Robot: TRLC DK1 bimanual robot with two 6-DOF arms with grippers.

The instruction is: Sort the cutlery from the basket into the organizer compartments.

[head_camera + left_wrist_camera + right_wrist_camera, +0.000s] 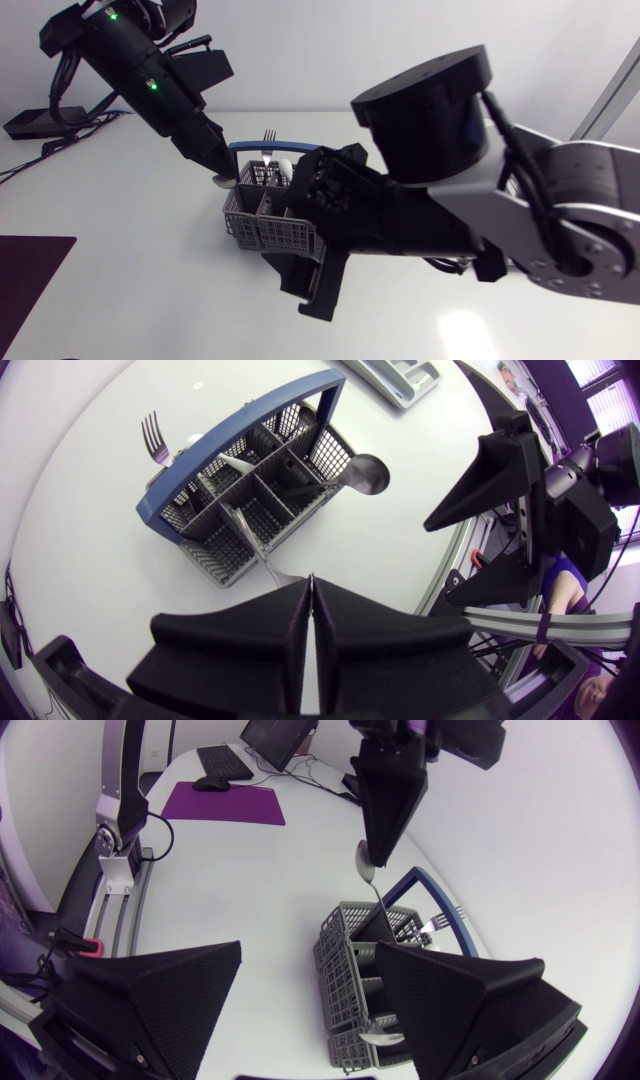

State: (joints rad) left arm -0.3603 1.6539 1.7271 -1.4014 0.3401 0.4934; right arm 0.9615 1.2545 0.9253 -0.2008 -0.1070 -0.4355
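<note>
While left tool pinches spoon standing in basket (arm slanting steeply down), right tool hangs wide open.

Basket nr ctr of table, twd far edge. Fork in its far side; spoon at its left end, bowl pinched by left gripper. Mat at left edge.

White table w/ grey basket, purple mat.

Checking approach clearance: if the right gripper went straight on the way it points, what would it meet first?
Most likely the basket, which lies just ahead between the right gripper's open fingers. Depth is unclear, but nothing shows in between.
</note>
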